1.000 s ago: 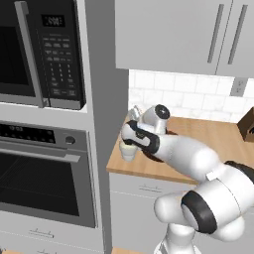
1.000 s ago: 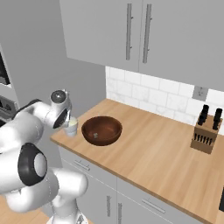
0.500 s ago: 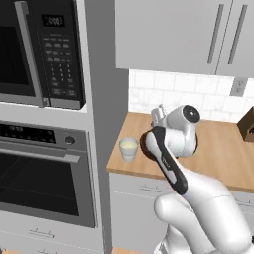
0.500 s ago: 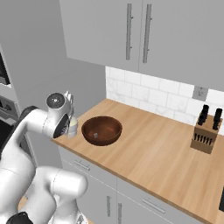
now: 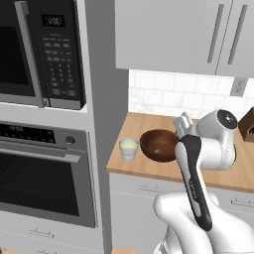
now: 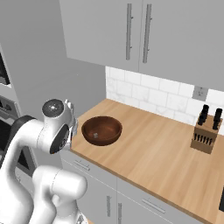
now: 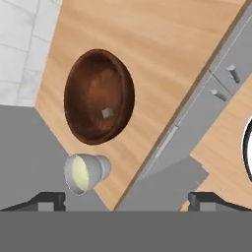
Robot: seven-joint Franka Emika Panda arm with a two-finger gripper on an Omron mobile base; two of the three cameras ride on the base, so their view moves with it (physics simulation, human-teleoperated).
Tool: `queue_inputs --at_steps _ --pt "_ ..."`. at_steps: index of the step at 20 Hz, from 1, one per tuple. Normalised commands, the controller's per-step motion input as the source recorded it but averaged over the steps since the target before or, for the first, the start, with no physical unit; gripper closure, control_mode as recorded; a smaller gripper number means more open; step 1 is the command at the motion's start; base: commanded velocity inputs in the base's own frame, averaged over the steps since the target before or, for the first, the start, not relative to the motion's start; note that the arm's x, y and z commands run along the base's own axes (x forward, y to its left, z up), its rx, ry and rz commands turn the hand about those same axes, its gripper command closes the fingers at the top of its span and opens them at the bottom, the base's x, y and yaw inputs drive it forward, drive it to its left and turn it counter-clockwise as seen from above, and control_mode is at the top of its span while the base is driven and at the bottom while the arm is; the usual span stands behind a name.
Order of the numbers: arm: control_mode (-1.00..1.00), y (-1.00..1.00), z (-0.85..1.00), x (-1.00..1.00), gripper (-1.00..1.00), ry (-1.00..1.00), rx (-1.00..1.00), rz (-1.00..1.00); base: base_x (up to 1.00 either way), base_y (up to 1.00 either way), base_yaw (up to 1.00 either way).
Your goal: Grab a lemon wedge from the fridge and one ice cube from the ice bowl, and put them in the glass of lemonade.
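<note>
The end effector (image 7: 126, 199), jaws apart and empty, hangs above the counter (image 7: 162, 44). The ice bowl (image 7: 98, 96) sits upper left, the glass of lemonade (image 7: 86, 172) lower left, permitting direct transfer.

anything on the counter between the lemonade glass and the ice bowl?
Nothing: in the left base view a narrow strip of bare wood separates the glass of lemonade from the ice bowl.
</note>
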Motion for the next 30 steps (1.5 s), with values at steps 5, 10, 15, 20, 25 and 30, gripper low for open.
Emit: queue_inputs --at_steps 5,10,15,20,25,30 --pt "-1.0 -0.22 0.21 -0.64 -1.0 0.0 -0.18 0.22 0.0 0.0 0.0" --pt "-1.0 0.0 0.01 -0.43 -1.0 0.0 -0.23 0.31 0.0 0.0 0.0" --pt "-1.0 0.02 0.01 -0.06 -1.0 0.0 -0.17 0.31 0.0 0.0 0.0" --pt "-1.0 0.1 -0.02 -0.5 -1.0 0.0 -0.24 0.12 0.0 0.0 0.0" --pt "-1.0 0.46 -0.22 -0.92 -1.0 0.0 -0.24 0.0 0.0 0.0 0.0" --pt "-1.0 0.94 -0.23 -0.42 -1.0 -0.07 -0.17 0.0 0.0 0.0 0.0"
